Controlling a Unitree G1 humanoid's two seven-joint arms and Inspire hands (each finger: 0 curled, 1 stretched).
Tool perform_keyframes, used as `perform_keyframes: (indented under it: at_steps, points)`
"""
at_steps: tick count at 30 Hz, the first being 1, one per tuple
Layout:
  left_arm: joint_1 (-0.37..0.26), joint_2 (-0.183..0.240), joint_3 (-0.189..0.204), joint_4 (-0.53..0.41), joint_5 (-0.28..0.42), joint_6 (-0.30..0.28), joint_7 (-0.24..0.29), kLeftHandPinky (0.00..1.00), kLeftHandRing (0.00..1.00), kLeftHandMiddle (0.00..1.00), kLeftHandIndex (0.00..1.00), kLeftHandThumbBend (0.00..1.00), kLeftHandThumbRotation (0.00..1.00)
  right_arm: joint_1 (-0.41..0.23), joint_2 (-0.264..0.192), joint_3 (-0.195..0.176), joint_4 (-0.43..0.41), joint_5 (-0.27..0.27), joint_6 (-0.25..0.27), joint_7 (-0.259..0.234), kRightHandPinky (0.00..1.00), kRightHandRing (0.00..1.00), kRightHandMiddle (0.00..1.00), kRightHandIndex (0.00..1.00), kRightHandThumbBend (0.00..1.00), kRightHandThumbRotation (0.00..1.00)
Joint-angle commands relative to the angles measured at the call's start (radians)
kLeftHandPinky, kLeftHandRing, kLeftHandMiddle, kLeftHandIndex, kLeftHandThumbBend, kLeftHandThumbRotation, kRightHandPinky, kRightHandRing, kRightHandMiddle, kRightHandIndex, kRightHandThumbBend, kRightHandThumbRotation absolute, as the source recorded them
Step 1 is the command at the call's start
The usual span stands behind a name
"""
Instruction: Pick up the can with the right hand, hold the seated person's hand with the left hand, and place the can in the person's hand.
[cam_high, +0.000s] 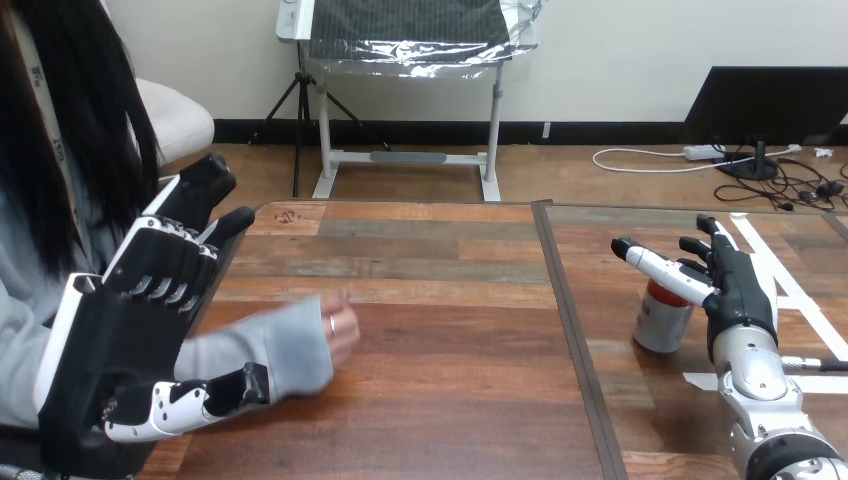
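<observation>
left hand (130, 330) open (raised), thumb by person's wrist (298, 352) | right hand (742, 292) spread open beside can (662, 322)

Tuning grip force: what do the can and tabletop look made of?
Can: likely metal, dull silver body with a red band near the top. Table: wood or wood-look planks, brown with visible grain and a slight sheen; solid or laminate, cannot tell.

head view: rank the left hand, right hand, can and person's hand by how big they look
1. left hand: largest, though nearest the camera
2. right hand
3. can and the person's hand: look alike, both partly covered, so unranked
</observation>
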Motion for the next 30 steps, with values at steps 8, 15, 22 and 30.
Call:
perform_keyframes:
  at_steps: [8, 15, 22, 30]
  points:
    - [-0.065, 0.009, 0.014, -0.016, 0.012, -0.013, 0.017, 0.87, 0.95, 0.95, 0.88, 1.0, 0.32, -0.026, 0.013, 0.001, -0.014, 0.002, -0.027, -0.004, 0.72, 0.83, 0.87, 0.98, 1.0, 0.38]
    - [-0.059, 0.006, 0.011, -0.025, 0.01, -0.002, 0.026, 0.88, 0.95, 0.94, 0.88, 1.0, 0.32, -0.02, 0.017, -0.005, -0.016, 0.011, -0.036, 0.006, 0.64, 0.77, 0.82, 0.97, 1.0, 0.4]
    - [-0.067, 0.01, 0.012, -0.012, 0.008, -0.012, 0.019, 0.88, 0.95, 0.95, 0.88, 1.0, 0.32, -0.016, 0.019, -0.013, -0.015, 0.021, -0.042, 0.024, 0.71, 0.83, 0.86, 0.98, 1.0, 0.4]
    - [-0.081, 0.01, 0.014, 0.003, 0.004, -0.029, 0.007, 0.88, 0.95, 0.95, 0.88, 1.0, 0.32, -0.007, 0.021, -0.014, -0.016, 0.021, -0.047, 0.035, 0.74, 0.86, 0.89, 0.98, 1.0, 0.42]
